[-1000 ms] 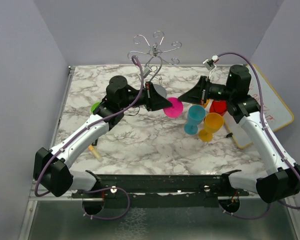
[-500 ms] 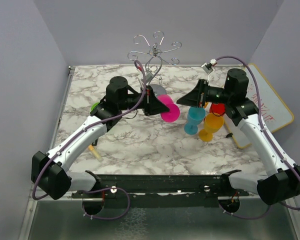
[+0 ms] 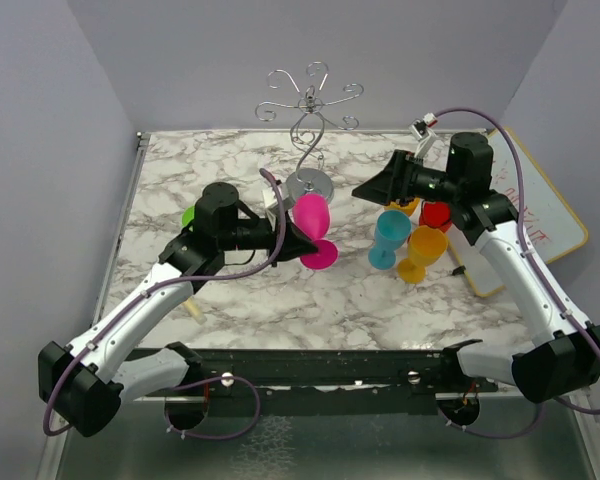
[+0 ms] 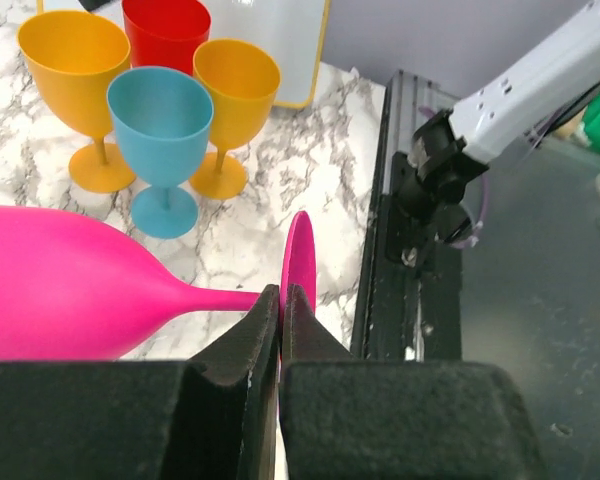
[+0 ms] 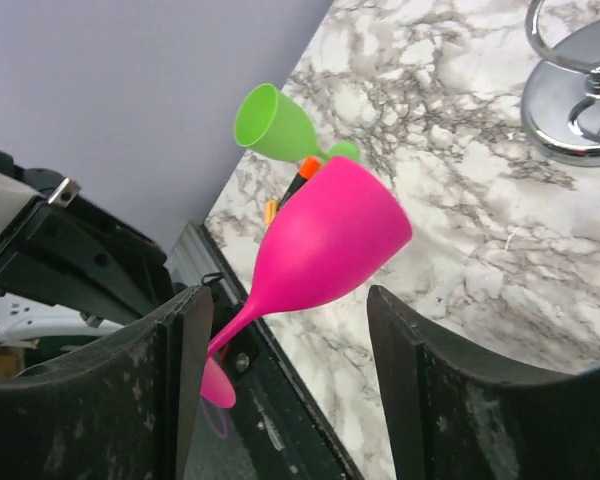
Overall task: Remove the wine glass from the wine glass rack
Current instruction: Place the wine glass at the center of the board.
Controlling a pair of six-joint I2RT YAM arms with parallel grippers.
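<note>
The pink wine glass (image 3: 312, 215) hangs tilted above the marble table, off the wine glass rack (image 3: 310, 100). That silver wire rack stands behind it on its round base (image 3: 309, 184). My left gripper (image 3: 298, 240) is shut on the rim of the glass's foot (image 4: 300, 255). In the left wrist view, the left gripper (image 4: 281, 295) has its jaws pinched on that disc, and the bowl (image 4: 70, 280) reaches left. My right gripper (image 3: 365, 188) is open, apart from the glass. In the right wrist view, the pink glass (image 5: 335, 235) shows beyond the right gripper (image 5: 285, 292), untouched.
A teal glass (image 3: 389, 235), two yellow glasses (image 3: 423, 250) and a red cup (image 3: 437, 215) stand under the right arm. A green glass (image 3: 192, 215) lies behind the left arm. A white board (image 3: 540, 215) lies at the right edge, and a pen (image 3: 192, 305) at the near left.
The right gripper opened and stayed about where it was as the pink glass moved away. The left gripper closed on its foot and carried it toward the near side, away from the rack, tilting it.
</note>
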